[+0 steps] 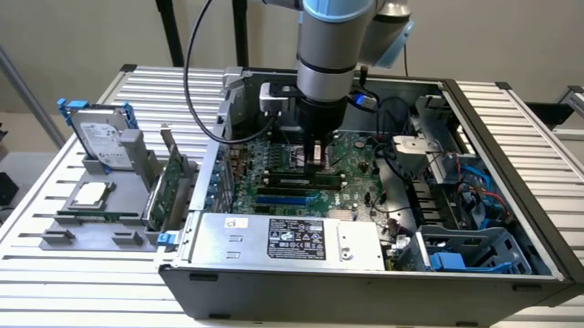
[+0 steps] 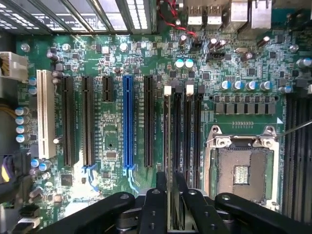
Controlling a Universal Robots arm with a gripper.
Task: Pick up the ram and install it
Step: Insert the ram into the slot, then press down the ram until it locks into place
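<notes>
My gripper (image 1: 316,149) is down inside the open computer case (image 1: 474,123), just above the motherboard (image 1: 351,167). It is shut on the ram (image 2: 171,197), a thin stick seen edge-on between the black fingers (image 2: 153,209). In the exterior view the ram (image 1: 318,158) hangs below the gripper, close to the board. In the wrist view the ram lies along the outermost of the black memory slots (image 2: 187,131), the one with a white latch (image 2: 168,90). I cannot tell whether the ram touches the slot. The gripper (image 2: 171,217) hides the near end of that slot.
The CPU socket (image 2: 241,168) lies beside the memory slots, and a blue slot (image 2: 127,122) and several black expansion slots lie on the other side. The exterior view's left holds a grey fixture (image 1: 55,236) with a hard drive (image 1: 100,137) and an expansion card (image 1: 169,184). A power supply (image 1: 287,236) fills the case front.
</notes>
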